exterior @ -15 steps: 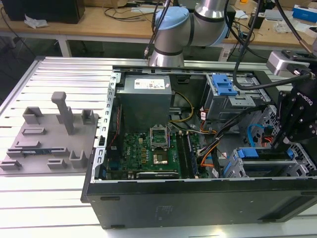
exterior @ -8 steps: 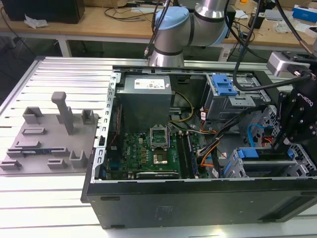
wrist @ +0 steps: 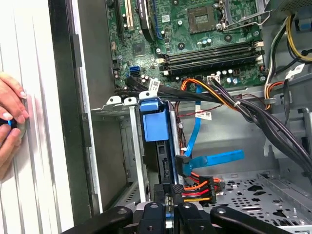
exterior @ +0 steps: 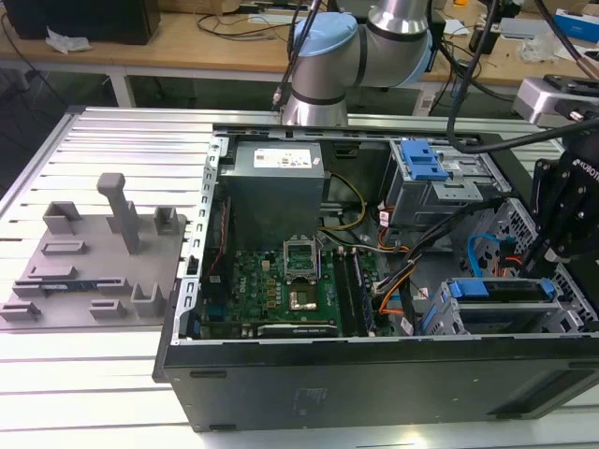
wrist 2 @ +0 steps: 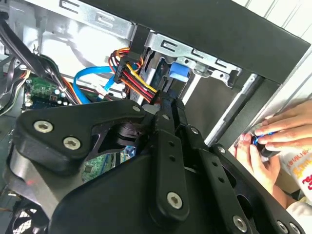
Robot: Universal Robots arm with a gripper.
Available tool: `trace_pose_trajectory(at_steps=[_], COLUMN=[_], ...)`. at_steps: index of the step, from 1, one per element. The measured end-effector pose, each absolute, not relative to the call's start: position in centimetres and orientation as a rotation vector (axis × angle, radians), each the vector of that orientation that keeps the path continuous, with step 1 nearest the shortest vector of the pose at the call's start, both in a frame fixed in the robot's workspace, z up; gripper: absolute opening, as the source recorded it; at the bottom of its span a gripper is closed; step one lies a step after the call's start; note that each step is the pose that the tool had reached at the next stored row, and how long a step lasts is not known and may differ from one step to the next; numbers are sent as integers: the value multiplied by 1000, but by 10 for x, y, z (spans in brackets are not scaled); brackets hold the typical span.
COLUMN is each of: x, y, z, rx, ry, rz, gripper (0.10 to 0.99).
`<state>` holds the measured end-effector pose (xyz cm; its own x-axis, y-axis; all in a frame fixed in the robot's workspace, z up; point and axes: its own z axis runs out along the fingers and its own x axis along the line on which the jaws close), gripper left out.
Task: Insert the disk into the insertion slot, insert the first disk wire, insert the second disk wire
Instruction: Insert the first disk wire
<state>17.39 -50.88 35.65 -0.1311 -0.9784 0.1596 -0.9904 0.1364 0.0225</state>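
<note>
My end effector (exterior: 554, 245) hangs low inside the computer case (exterior: 374, 383), at the exterior view's right. It is nearly closed, but I cannot tell if it has hold of anything. In the first wrist view it is right at the plug with red, orange and yellow wires (wrist: 197, 187).

The disk (wrist: 155, 122) sits inside the slot (wrist: 117, 102), and its blue frame shows. A blue flat wire (wrist: 214, 158) ends at the disk's edge, just beside that plug.

Thick black cables (wrist: 253, 112) cross close by. Past them, the metal floor with holes (wrist: 253, 190) is open room. A person's hands (wrist: 9, 126) rest on the tabletop (wrist: 39, 195), just outside the case wall.
</note>
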Motion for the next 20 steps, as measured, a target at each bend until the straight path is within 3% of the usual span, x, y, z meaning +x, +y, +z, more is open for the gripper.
trace_pose_trajectory(at_steps=[20], x=[173], y=[-510], z=[354], rx=[1935], ry=[-2327], rz=[106], gripper=[165])
